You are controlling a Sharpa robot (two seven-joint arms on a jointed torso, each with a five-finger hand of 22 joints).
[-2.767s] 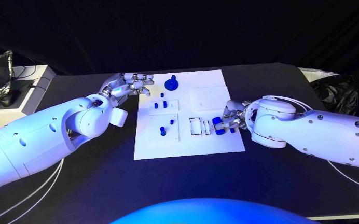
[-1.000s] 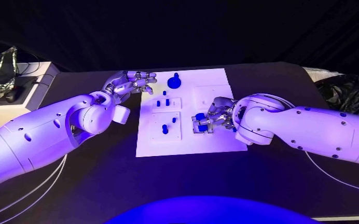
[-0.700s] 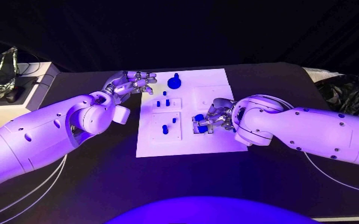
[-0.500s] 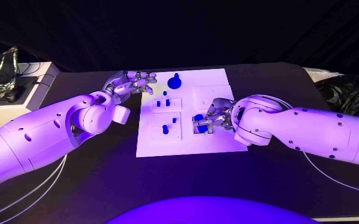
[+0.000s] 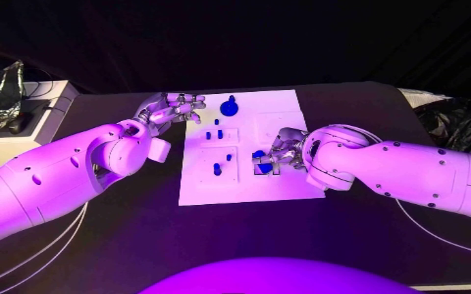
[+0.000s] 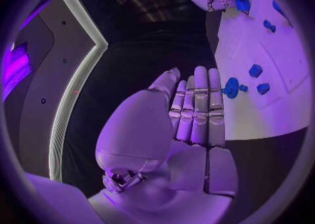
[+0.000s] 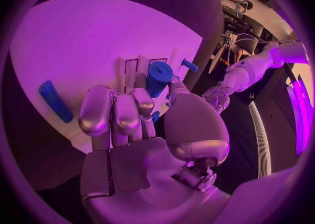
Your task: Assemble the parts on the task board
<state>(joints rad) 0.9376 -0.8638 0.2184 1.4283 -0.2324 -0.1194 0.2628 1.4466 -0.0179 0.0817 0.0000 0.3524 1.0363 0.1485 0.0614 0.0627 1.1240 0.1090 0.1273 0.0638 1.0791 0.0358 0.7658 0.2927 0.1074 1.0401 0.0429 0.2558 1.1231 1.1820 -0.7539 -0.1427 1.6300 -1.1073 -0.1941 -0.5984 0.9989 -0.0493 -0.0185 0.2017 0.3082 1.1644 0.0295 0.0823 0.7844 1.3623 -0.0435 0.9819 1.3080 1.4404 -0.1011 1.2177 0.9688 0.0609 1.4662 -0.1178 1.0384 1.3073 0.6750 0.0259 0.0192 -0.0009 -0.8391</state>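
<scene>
Task board [image 5: 284, 188] sits mid-table [image 5: 118, 239], white, long axis running away from the robot.

Right hand [image 5: 278, 157] is over the board's right-centre area, near the slotted block. Fingers curled in; the right wrist view shows a blue cylinder [image 7: 158, 77] pinched between the thumb and the curled fingers [image 7: 115, 111], lying roughly level just above the board's slots [image 7: 131, 69]. Can't tell whether the cylinder touches the board. In the head view the same piece shows as a blue blob [image 5: 259, 155] at the fingertips, with another blue bit [image 5: 265, 168] just below it under the hand.

Left hand [image 5: 173, 111] hovers at the board's far-left edge, holding nothing. Left wrist view shows its fingers [image 6: 199, 109] straight and pressed side by side, thumb apart, tips pointing toward the board edge.

Other parts relative to the board:
- round blue knob piece [image 5: 229, 108] at the far end, just beside the left hand's fingertips, not touching as far as I can see
- small blue pegs [image 5: 220, 133] standing in the upper-left plate
- two more pegs [image 5: 217, 169] in the lower-left plate
- long blue bar [image 7: 54, 101] lying flat on the board, apart from the right hand, seen from the right wrist
</scene>
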